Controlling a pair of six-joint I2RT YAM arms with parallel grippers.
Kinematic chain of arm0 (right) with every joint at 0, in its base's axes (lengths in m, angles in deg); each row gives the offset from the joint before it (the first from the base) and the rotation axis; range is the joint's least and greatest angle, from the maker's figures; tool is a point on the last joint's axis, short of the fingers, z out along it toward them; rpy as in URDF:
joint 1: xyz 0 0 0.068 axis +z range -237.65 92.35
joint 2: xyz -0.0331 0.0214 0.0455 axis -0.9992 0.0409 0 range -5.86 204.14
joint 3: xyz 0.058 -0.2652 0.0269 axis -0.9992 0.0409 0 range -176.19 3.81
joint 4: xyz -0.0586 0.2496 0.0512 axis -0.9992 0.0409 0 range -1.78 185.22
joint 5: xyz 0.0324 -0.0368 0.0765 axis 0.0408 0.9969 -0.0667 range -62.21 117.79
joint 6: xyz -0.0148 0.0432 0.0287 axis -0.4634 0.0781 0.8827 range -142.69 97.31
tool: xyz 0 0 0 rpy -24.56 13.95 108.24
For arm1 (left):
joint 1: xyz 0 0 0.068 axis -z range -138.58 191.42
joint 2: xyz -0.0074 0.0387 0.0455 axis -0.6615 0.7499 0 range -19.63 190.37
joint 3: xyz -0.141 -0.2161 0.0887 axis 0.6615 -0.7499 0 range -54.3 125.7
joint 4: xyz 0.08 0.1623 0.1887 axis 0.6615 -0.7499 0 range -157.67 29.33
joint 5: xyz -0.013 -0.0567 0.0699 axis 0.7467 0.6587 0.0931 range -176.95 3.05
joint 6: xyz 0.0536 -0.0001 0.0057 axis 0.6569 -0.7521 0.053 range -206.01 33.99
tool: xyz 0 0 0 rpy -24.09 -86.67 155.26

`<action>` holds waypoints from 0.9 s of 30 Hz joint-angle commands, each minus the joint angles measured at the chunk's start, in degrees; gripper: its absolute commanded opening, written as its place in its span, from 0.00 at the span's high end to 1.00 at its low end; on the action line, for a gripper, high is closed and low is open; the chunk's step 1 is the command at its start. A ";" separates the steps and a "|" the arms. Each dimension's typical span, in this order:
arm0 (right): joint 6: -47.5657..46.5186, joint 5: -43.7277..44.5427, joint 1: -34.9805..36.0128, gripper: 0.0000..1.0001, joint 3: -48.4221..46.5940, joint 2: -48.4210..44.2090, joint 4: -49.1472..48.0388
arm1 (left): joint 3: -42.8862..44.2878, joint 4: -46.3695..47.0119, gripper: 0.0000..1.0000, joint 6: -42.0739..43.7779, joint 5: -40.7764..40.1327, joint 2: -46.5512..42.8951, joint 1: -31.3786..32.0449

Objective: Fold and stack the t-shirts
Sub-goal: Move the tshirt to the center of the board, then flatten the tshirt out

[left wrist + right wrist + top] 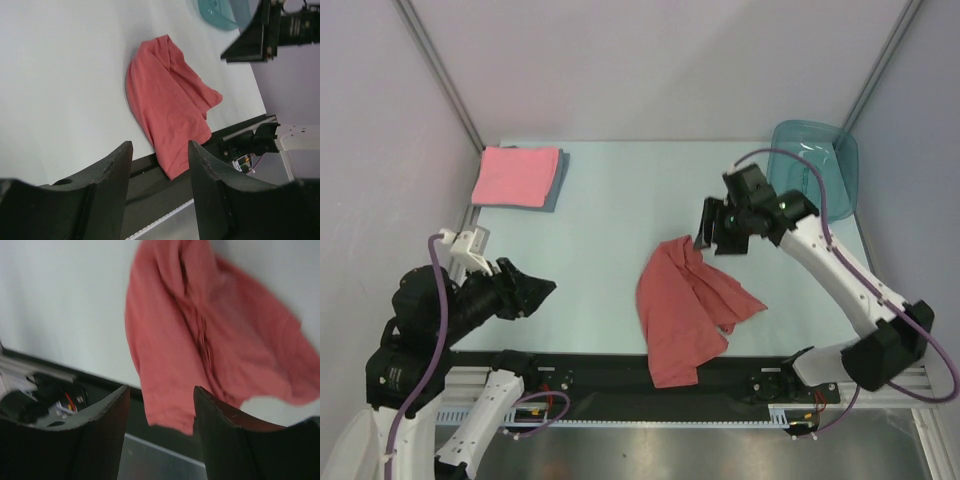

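A brick-red t-shirt (685, 305) lies crumpled in the table's middle front, its lower end hanging over the black front rail. It also shows in the left wrist view (170, 107) and the right wrist view (200, 335). A folded pink t-shirt (515, 175) lies on a folded grey-blue t-shirt (560, 180) at the back left. My right gripper (717, 232) is open and empty, just above the red shirt's top end. My left gripper (540, 290) is open and empty, at the front left, apart from the shirts.
A teal translucent tub (815, 165) stands at the back right corner, also seen in the left wrist view (220, 12). The black rail (590, 375) runs along the table's front edge. Grey-violet walls enclose the back and sides.
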 commanded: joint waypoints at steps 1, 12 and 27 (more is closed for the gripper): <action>4.25 -2.16 6.59 0.41 10.52 -10.11 7.14 | -3.62 1.15 0.46 -1.96 3.10 1.55 0.18; 11.22 -0.76 46.13 0.50 28.49 -6.48 -8.94 | -5.92 3.53 0.48 -1.79 1.44 4.98 0.18; 14.37 12.43 51.08 0.48 32.52 -1.00 -8.51 | -5.74 1.78 0.48 -0.83 0.73 3.40 0.27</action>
